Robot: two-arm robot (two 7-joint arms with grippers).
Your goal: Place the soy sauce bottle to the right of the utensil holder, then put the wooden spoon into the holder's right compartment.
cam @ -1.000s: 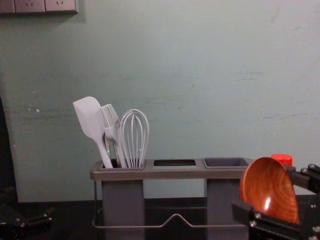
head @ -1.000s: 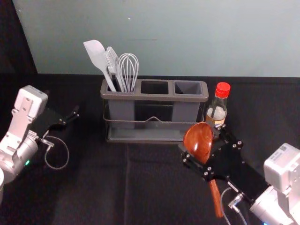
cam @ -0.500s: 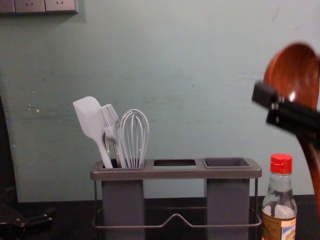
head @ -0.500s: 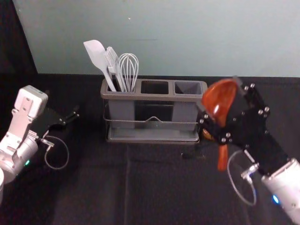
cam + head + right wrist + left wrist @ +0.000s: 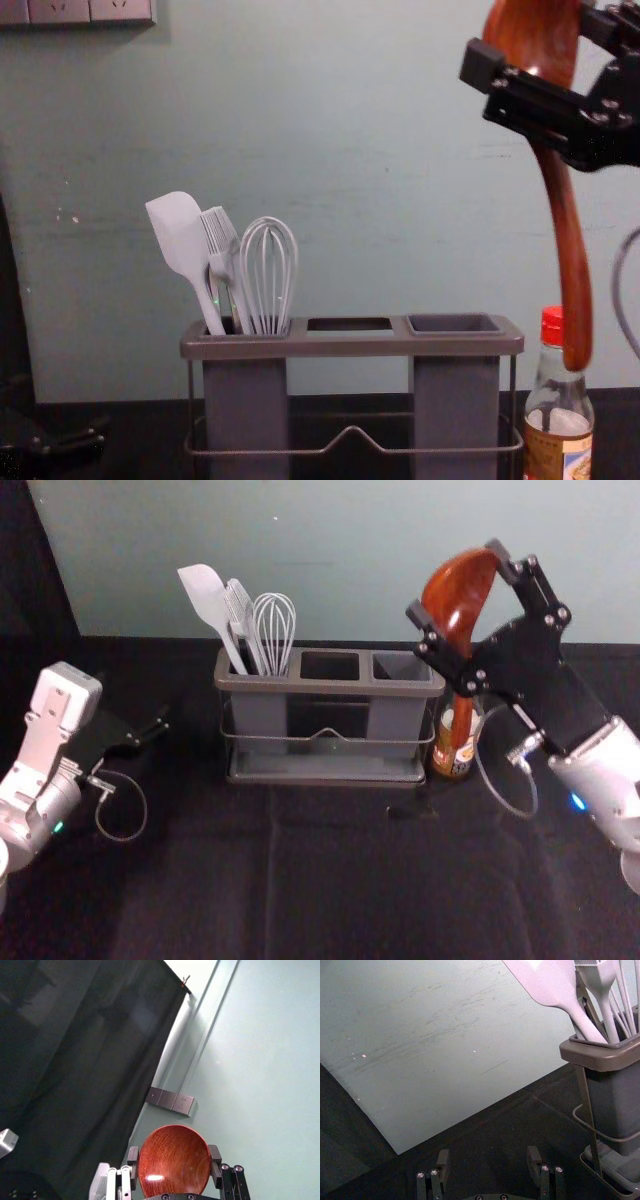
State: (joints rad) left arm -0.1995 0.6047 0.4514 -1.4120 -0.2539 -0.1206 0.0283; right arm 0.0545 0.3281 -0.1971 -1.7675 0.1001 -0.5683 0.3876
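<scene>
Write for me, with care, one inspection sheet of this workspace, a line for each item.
Surface: black cloth, creased before the holder.
Job's things: grey plastic utensil holder upright, right compartment unfilled; red-capped glass soy sauce bottle upright at its right; brown wooden spoon raised, handle down.
Other utensils: white spatula, brush and whisk in left compartment.
Clutter: small dark patch before holder's right end; cannot tell what.
Right tool: closed on spoon's bowl, above the bottle.
Left tool: open, left of holder.
Cables: one grey loop at each arm.
Surroundings: grey-green wall, wall sockets.
</scene>
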